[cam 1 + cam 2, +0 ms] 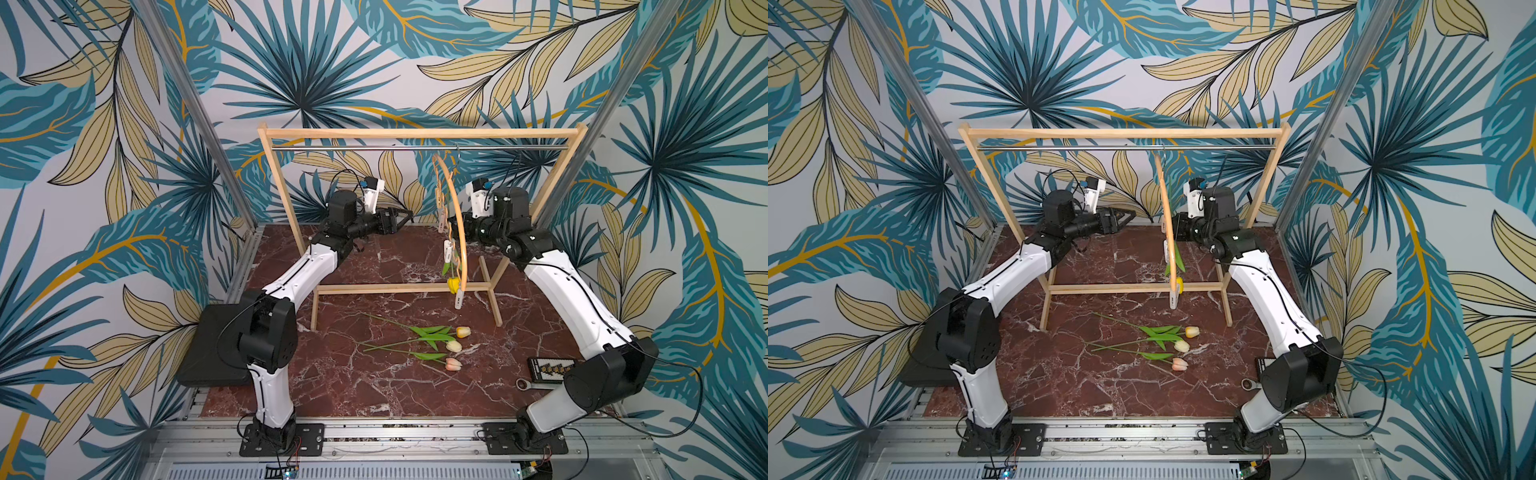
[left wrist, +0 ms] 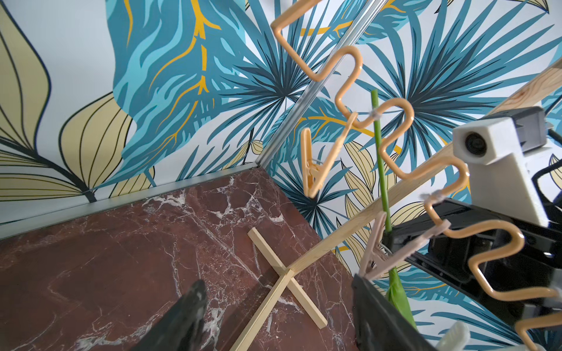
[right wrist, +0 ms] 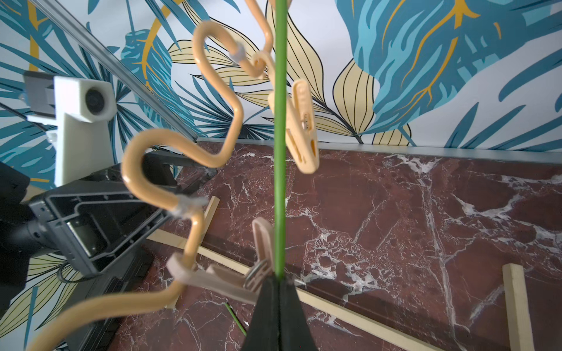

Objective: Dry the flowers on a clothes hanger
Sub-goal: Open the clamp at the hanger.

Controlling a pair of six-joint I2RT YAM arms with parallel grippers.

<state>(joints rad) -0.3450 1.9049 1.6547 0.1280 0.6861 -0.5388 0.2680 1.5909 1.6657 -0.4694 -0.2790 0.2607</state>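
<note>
Nearest, in both top views, runs a grey metal rail carrying both arm bases. Beyond it lies the worktop, glossy red-brown marble veined white, with leaf-print walls close on three sides. Three tulips lie loose mid-worktop, stems to the left and heads to the right, with bare marble all round them. Farther back stands a pale wooden rack with a steel bar. The hanger, a thin curved rod of tan plastic, hangs from that bar edge-on, right of centre. A yellow tulip dangles head down along the hanger. The left pincer is released, jaws spread, with open air between it and the hanger. The right pincer sits just beside the hanger's right side.

From the left wrist, two black fingers stand wide apart with nothing between them. The hanger's wavy bar crosses above, with a tan clip dangling free from it. A green stem runs upright beside that clip.

From the right wrist, the right pincer is clenched on the yellow tulip's smooth stem. A pale clip lies just beside the fingertips. Whether it bites the stem cannot be told.
</note>
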